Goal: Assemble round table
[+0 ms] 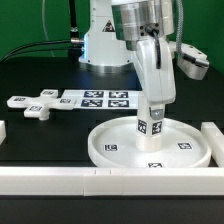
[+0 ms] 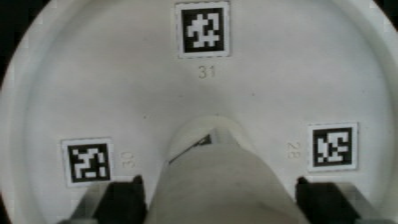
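1. Wrist view, nearest: the gripper point(image 2: 222, 203) is seen closed on the short cylindrical leg point(image 2: 217, 165), with one dark finger point(image 2: 125, 200) pressed against each side of it.
2. The leg is held upright over the middle of the round disc point(image 1: 115, 150), at the central hub. Whether its lower end is seated in the hub cannot be told.
3. The kit is judged to be stiff, light plastic with a smooth and probably slippery skin. The leg is best pinched across its sides, high enough for its lower end to be left free. The disc is best taken by its rim.
4. The disc lies flat on the black table point(image 1: 40, 150), tags facing up, close to the long white bar point(image 1: 60, 182) at the near edge. Contact between the two cannot be confirmed.
5. A second bar point(image 1: 213, 138) bounds the disc on the exterior view's right, so little room for sliding is left on that side.
6. Farther off, toward the exterior view's left, the cross-shaped foot point(image 1: 35, 106) lies loose, well apart from the disc and just beside the marker board point(image 1: 95, 98).
7. Farthest back, the arm's base point(image 1: 100, 40) is seen.
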You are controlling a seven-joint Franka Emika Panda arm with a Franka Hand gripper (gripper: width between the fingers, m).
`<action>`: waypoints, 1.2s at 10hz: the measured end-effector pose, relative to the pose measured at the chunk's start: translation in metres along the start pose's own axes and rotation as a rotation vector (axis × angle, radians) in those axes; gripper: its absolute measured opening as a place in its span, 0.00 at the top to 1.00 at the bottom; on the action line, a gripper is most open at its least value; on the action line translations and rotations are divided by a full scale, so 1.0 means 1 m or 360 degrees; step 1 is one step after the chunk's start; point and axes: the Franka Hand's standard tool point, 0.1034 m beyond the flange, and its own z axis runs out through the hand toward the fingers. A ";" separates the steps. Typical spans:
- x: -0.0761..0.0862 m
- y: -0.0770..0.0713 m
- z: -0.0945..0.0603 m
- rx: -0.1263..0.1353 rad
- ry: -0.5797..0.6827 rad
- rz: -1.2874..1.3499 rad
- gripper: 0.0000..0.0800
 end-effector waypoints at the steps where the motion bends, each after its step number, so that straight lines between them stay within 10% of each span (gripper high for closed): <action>1: -0.001 0.000 0.000 0.0006 -0.0009 0.0083 0.40; 4: -0.002 0.000 -0.001 -0.0018 -0.0018 -0.0155 0.20; 8: 0.000 0.001 0.001 -0.0011 -0.0016 -0.0738 0.19; 12: -0.001 -0.007 -0.008 -0.0110 0.0047 -0.1563 0.19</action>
